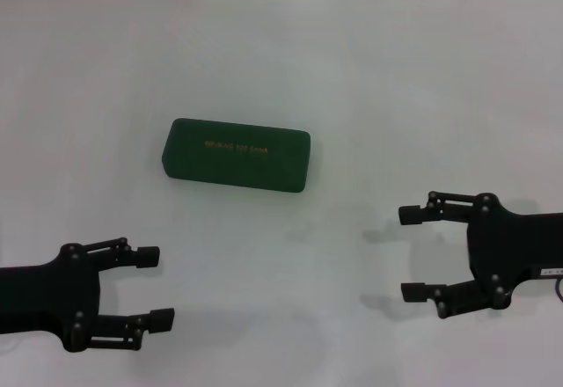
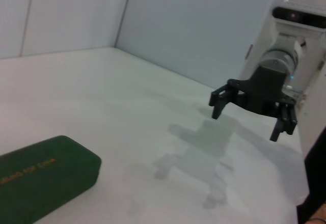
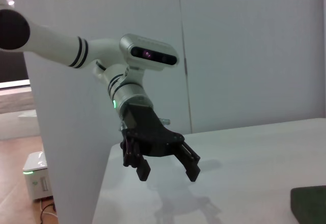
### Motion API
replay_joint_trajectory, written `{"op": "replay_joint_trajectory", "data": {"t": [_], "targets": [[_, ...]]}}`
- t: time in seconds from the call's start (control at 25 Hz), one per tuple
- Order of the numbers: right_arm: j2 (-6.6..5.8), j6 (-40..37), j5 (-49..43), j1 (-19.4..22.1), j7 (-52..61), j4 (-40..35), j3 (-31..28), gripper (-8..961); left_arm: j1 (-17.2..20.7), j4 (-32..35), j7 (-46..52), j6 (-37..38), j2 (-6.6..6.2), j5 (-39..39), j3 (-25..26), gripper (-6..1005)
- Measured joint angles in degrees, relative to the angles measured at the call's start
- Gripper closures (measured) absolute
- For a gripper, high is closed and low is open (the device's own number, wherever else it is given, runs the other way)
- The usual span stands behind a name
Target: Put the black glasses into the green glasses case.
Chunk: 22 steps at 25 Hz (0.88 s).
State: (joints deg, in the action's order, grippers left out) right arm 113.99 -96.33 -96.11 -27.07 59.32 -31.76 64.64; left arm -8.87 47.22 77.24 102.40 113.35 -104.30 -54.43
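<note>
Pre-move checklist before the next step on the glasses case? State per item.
1. Case in view on the table: ok.
2. Case lid open for loading: not ok, it is closed.
3. Glasses located: not ok, not visible in any view.
4. Left gripper jaws open, holding nothing: ok.
5. Right gripper jaws open, holding nothing: ok.
6. Both grippers apart from the case: ok, both sit nearer the robot than the case.

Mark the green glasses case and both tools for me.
green glasses case point(image 1: 237, 154), head view, middle of the shut lid.
left tool point(image 1: 154, 288), head view, gap between its open fingertips.
right tool point(image 1: 412, 253), head view, gap between its open fingertips.
</note>
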Motion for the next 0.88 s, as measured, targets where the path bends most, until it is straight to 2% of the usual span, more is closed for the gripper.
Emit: {"op": "replay_joint_trajectory", "data": {"t": [0.16, 0.48, 0.88], "targets": [[0.37, 0.7, -0.3, -0.3, -0.1, -0.1, -0.2, 78, -0.4, 0.1, 0.2, 1.1, -0.07, -0.7, 0.1, 115], [-0.18, 3.8, 0.0, -0.9, -0.1, -0.1, -0.6, 79, -1.6, -0.3, 0.3, 2.6, 0.04, -1.4, 0.0, 115], [-0.01, 3.6, -0.3, -1.2, 0.0, -0.1, -0.6, 79, -1.7, -0.4, 0.4, 2.6, 0.04, -1.6, 0.2, 115]]}}
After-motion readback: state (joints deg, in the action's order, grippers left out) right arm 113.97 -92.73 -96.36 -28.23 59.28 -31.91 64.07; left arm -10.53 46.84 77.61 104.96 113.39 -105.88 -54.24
